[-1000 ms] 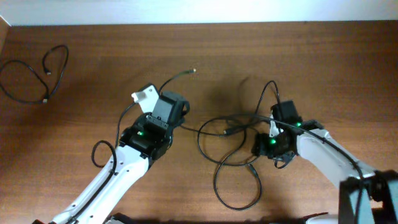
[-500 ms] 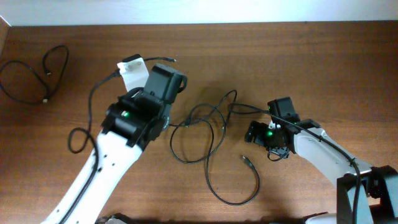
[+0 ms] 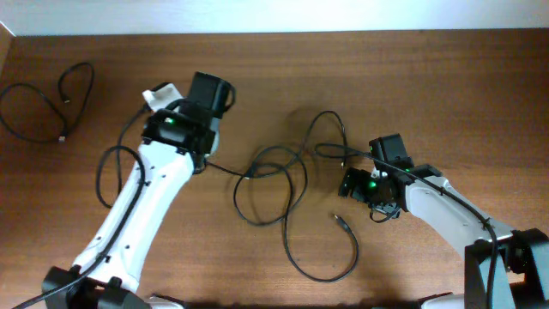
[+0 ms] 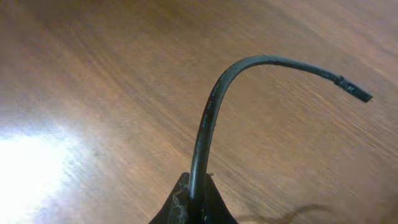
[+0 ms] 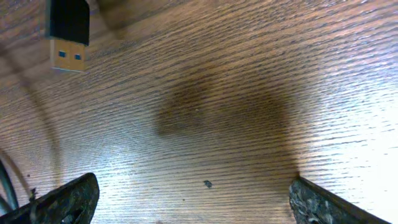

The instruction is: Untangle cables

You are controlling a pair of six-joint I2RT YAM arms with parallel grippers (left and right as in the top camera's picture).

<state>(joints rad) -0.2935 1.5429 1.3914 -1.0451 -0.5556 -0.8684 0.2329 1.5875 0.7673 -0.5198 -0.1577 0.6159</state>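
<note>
My left gripper is shut on a thin black cable; in the left wrist view the cord rises from between my closed fingers and curves right to its small black plug. In the overhead view a taut strand runs from under my left arm to the tangle of black loops at the table's middle. A loose plug end lies below the tangle. My right gripper is open and empty, low over the wood at the tangle's right edge; a USB plug lies ahead of my right gripper.
A separate black cable lies coiled at the far left. A white wall strip borders the far edge of the table. My left arm's own wire loops beside it.
My left gripper has moved up and to the left with the cable, drawing the tangle leftward and stretching a strand. My right gripper was already open about a second ago and has stayed put since.
</note>
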